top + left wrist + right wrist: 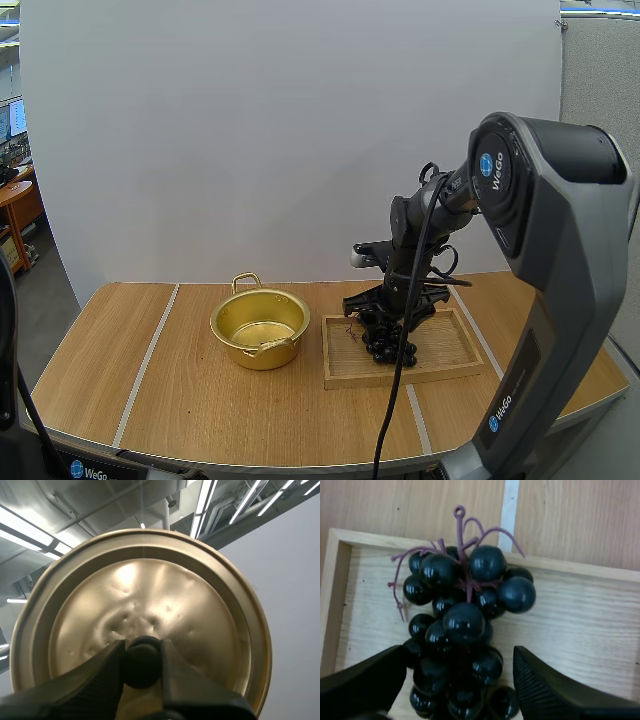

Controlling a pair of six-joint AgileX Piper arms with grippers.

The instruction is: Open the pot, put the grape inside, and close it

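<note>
While the pot [260, 328] stands open on the tabletop [200, 400], bare wood lies wide to its left, and a narrow strip parts it from the tray [450, 352] on its right. One pot, one lid [140, 595], one tray, one bunch of grapes [465, 620]. Grapes lie in the tray, stem end near one rim. Right jaws gape wide, straddling the bunch's lower end without pinching it. Left jaws are clenched on the lid's black knob [142, 661], holding the lid aloft.

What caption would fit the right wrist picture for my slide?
The open right gripper has a finger on each side of the bunch of dark grapes in the wooden tray.
</note>
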